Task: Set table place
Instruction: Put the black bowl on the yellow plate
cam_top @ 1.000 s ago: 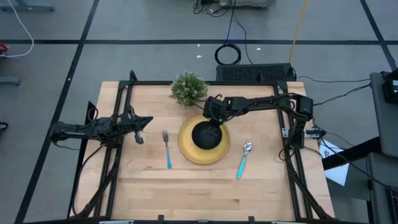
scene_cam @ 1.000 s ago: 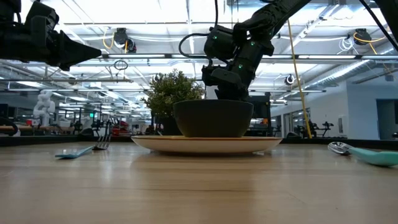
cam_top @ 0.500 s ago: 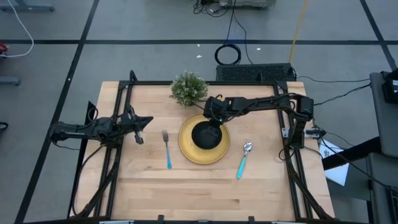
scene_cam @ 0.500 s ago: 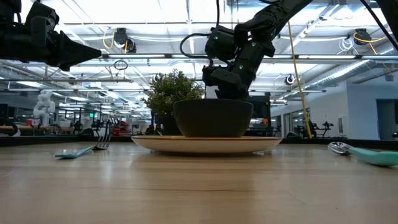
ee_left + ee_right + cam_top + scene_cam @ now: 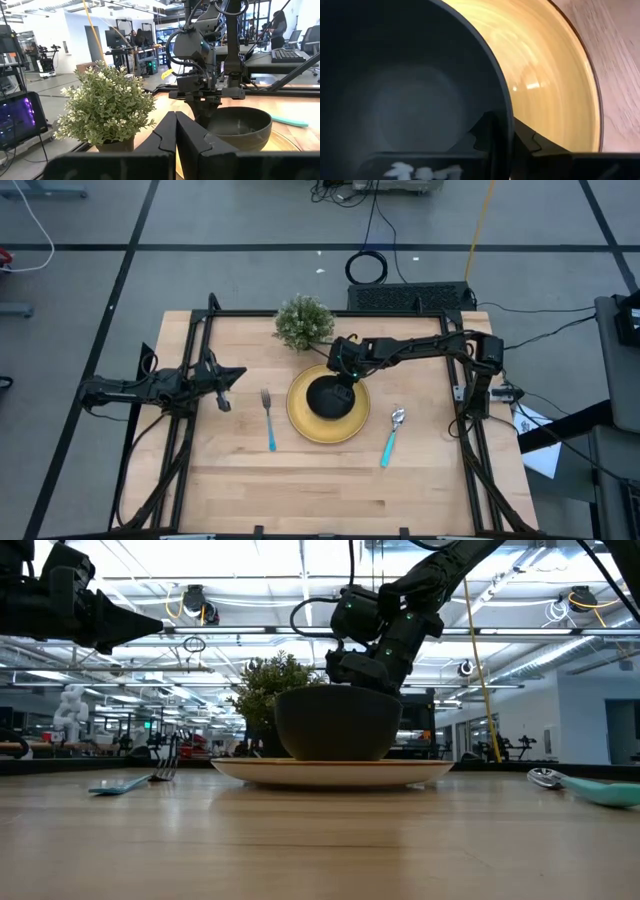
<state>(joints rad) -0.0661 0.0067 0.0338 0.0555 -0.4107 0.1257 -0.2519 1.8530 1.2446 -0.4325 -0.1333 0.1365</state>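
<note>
Right tool [image 5: 343, 377] down at the far rim of the black bowl [image 5: 329, 397], fingers [image 5: 492, 135] astride the rim wall, one inside and one outside, pinching it. Bowl sitting on the yellow plate [image 5: 302, 424] near the middle of the counter [image 5: 330, 490], seen in the low view tipped slightly, its rim higher on the tool's side. Right arm stretched across from the right side of the counter, passing over bare wood.

Just behind the right tool and the plate, a small green potted plant [image 5: 303, 322] by the far edge of the counter, close to the wrist but apart from it. Nothing between plant and bowl except the tool itself.

Fork [image 5: 268, 418] with light-blue handle lying flat just left of the plate, tines toward the far edge, not touching the plate. Spoon [image 5: 391, 438] with light-blue handle lying right of the plate, angled, bowl end toward the far edge, also clear of the plate.

Left tool [image 5: 227, 383] closed and empty, hanging above the counter's left part, near the fork's tines yet apart from them, pointing toward the plate. From the left wrist view, closed fingers [image 5: 175, 137] aimed at plant [image 5: 106, 107] and bowl [image 5: 240, 127], with the right tool [image 5: 203, 100] on the bowl's rim.
</note>
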